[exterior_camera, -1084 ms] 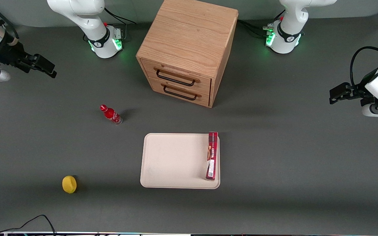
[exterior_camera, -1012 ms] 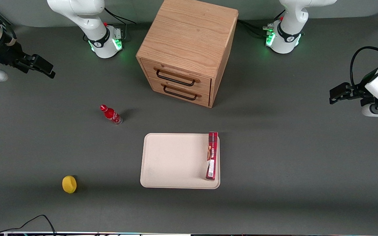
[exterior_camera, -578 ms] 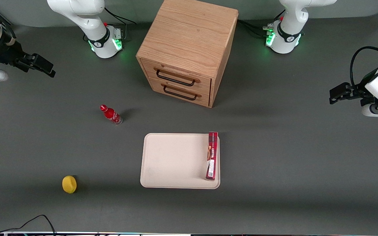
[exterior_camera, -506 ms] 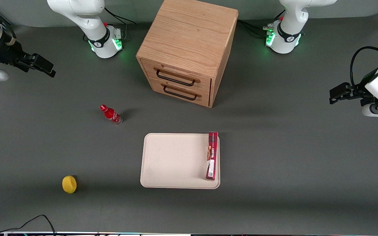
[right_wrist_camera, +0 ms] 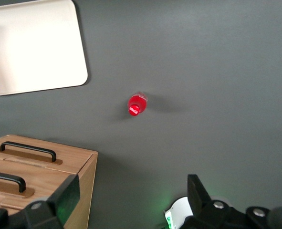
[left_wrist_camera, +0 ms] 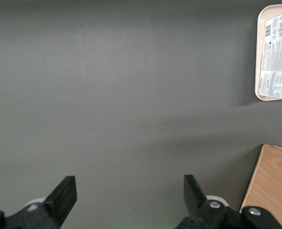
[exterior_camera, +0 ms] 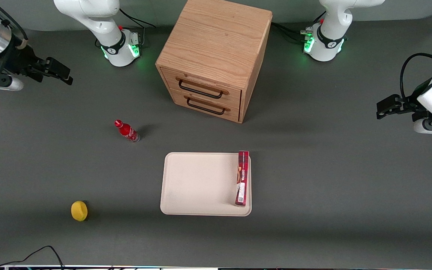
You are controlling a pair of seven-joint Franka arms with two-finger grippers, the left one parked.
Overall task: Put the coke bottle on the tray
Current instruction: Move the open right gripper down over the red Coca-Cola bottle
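Observation:
The coke bottle [exterior_camera: 126, 131] is a small red bottle with a red cap. It stands upright on the grey table, apart from the tray and farther from the front camera than it. It also shows in the right wrist view [right_wrist_camera: 136, 104]. The cream-beige tray [exterior_camera: 197, 183] lies near the table's middle, and it shows in the right wrist view [right_wrist_camera: 40, 45] too. My right gripper [exterior_camera: 60, 73] is open and empty. It hangs high at the working arm's end of the table, well away from the bottle.
A long flat red box [exterior_camera: 242, 177] lies on the tray along the edge toward the parked arm. A wooden two-drawer cabinet [exterior_camera: 212, 56] stands farther from the front camera than the tray. A yellow lemon [exterior_camera: 79, 210] lies nearer to the front camera than the bottle.
My right gripper has shifted a little toward the table's middle and away from the front camera. The bottle, tray and box have not moved.

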